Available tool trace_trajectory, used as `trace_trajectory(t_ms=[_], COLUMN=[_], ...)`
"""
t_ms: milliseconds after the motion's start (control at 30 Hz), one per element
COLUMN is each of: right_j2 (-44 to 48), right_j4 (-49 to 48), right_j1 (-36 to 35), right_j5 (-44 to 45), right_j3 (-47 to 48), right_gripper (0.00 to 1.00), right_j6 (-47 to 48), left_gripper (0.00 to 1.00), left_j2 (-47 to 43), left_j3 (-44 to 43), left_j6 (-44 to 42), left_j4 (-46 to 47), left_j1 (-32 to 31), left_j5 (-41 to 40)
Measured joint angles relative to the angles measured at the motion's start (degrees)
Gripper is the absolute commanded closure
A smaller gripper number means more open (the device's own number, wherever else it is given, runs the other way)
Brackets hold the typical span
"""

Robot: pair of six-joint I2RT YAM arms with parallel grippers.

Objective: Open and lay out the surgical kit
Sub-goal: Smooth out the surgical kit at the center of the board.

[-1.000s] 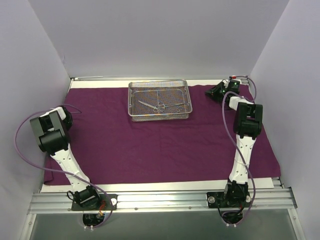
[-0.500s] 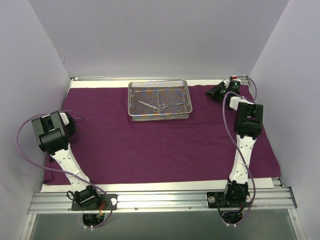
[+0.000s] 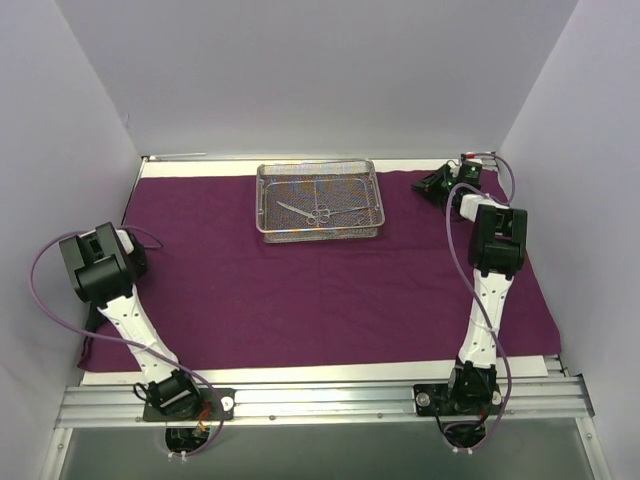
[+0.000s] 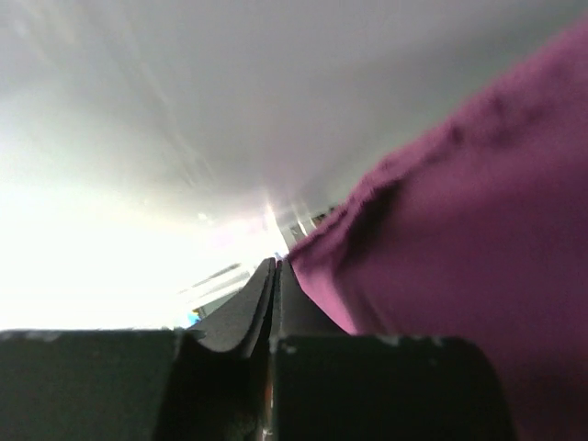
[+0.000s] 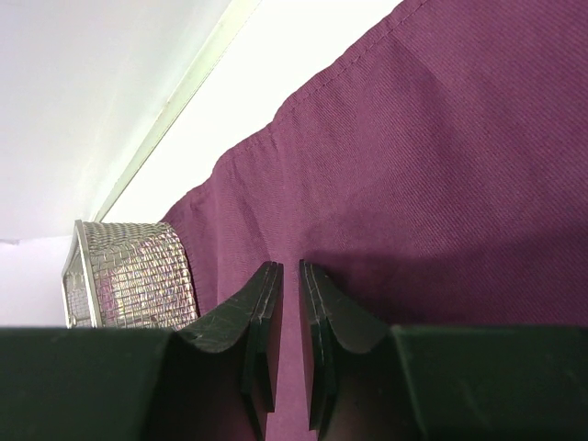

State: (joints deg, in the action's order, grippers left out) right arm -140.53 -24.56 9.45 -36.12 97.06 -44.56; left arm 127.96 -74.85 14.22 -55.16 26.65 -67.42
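Lately only the left arm (image 3: 100,268) has been shifted: over the last second its wrist has been drawn back toward the near left edge of the dark purple cloth wrap (image 3: 300,300), which is spread flat. The left gripper (image 4: 276,268) is seen with its fingers pressed together beside the cloth hem (whether any of it is nipped cannot be told). The right gripper (image 5: 288,268) has been left at the far right corner, jaws narrowly apart, with nothing seen between them. The wire-mesh tray (image 3: 320,233) is set on the far middle of the cloth, the instruments (image 3: 312,211) inside it unmoved. Unwrapping is judged done; laying out is not yet begun.
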Motion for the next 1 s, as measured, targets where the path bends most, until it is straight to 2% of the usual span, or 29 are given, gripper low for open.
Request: trace_trajectory(t_ms=[200, 500, 667, 833, 1000], right_j2=[0.0, 0.2, 1.6, 3.3, 4.2], right_j4=[-0.2, 1.9, 5.7, 11.0, 15.9], right_j1=[-0.1, -0.2, -0.2, -0.1, 1.0], right_j5=[0.0, 0.8, 3.1, 5.7, 7.8], right_j3=[-0.1, 0.6, 0.4, 0.5, 1.7], right_gripper=[0.84, 0.84, 0.86, 0.87, 0.87], right_j6=[0.0, 0.9, 1.6, 4.5, 7.8], left_gripper=[0.98, 0.98, 0.98, 0.98, 0.98], left_j2=[-5.1, -12.3, -12.4, -8.8, -6.3], left_j3=[-1.6, -13.9, -18.7, -25.1, -25.8], left_j6=[2.8, 9.0, 8.5, 6.1, 3.0], left_j4=[-3.3, -8.5, -6.9, -4.8, -0.2], left_j1=[-2.1, -6.9, -9.0, -16.5, -22.2], left_j5=[7.8, 18.9, 32.1, 44.1, 57.3])
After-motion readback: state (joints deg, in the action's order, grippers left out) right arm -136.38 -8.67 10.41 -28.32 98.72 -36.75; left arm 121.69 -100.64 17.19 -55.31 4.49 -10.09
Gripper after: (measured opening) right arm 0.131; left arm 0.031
